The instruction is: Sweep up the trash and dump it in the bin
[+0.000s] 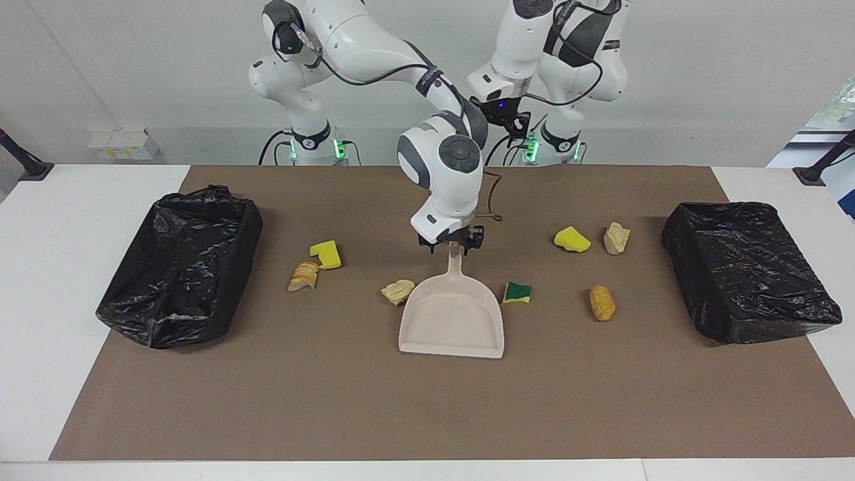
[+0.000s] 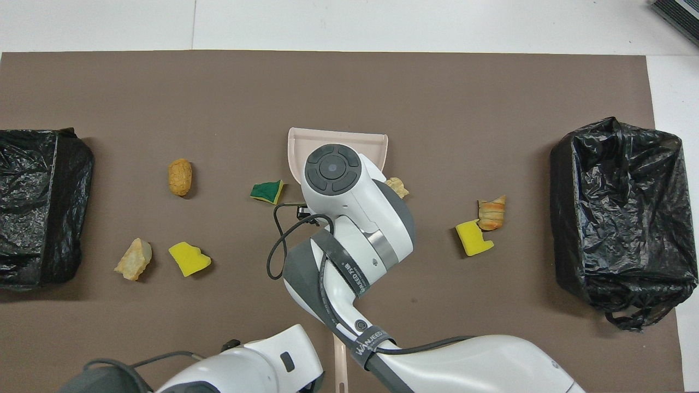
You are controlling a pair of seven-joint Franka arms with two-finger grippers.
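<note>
Smooth beige plastic dustpan [image 1: 453, 319], glossy crinkled black plastic bin liners [image 1: 179, 264], matt brown paper sheet [image 1: 427, 407] over the table

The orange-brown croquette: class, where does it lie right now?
The croquette lies on the brown mat toward the left arm's end of the table, between the green-and-yellow sponge piece and a black-lined bin.

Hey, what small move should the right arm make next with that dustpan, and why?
Probably shut the right gripper on the dustpan's handle: it sits at the handle's end, the pan lies flat on the mat, and all the scraps, such as the tan lump beside it, are unswept. The left gripper is on the move, still raised.
</note>
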